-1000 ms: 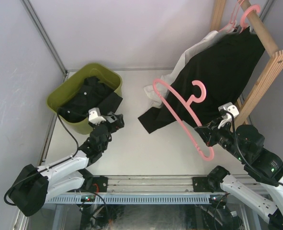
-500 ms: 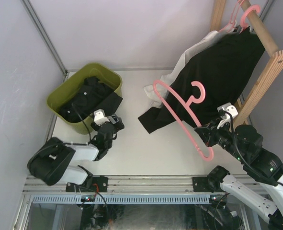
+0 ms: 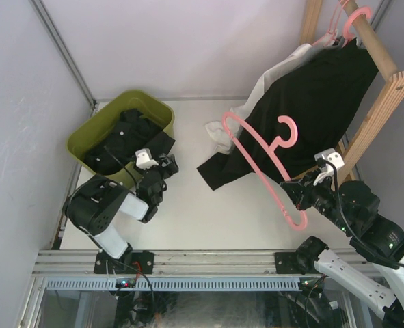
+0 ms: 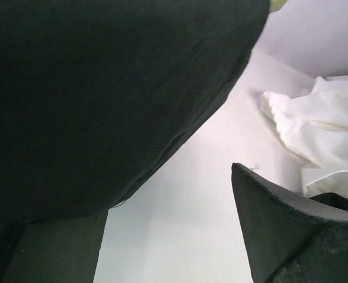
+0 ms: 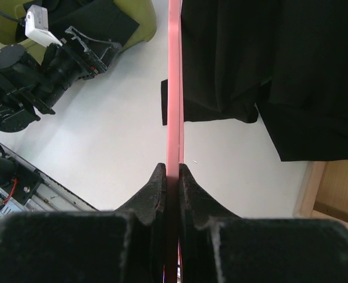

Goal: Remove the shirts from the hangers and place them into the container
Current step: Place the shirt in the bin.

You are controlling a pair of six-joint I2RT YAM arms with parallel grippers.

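Clamping a pink hanger (image 5: pixel 174 88), right gripper (image 5: pixel 172 177) sits closed — left gripper (image 3: pixel 166 164) gapes, holding nothing

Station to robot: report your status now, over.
Left pincer open, empty, beside olive tub. Right pincer shut on pink hanger. Black shirt in tub, part over rim. Second black shirt hangs on wooden rack.

Overhead looks down; wrists hug hanger (image 5: pixel 174 88), seemingly shirt (image 4: pixel 103 88)

Light wooden rack (image 3: pixel 383 102) at far right, standing on white table (image 3: pixel 208 212). Round wooden pole (image 3: pixel 379 51) slanting across its top. Metal rail (image 3: pixel 208 261) along near edge.
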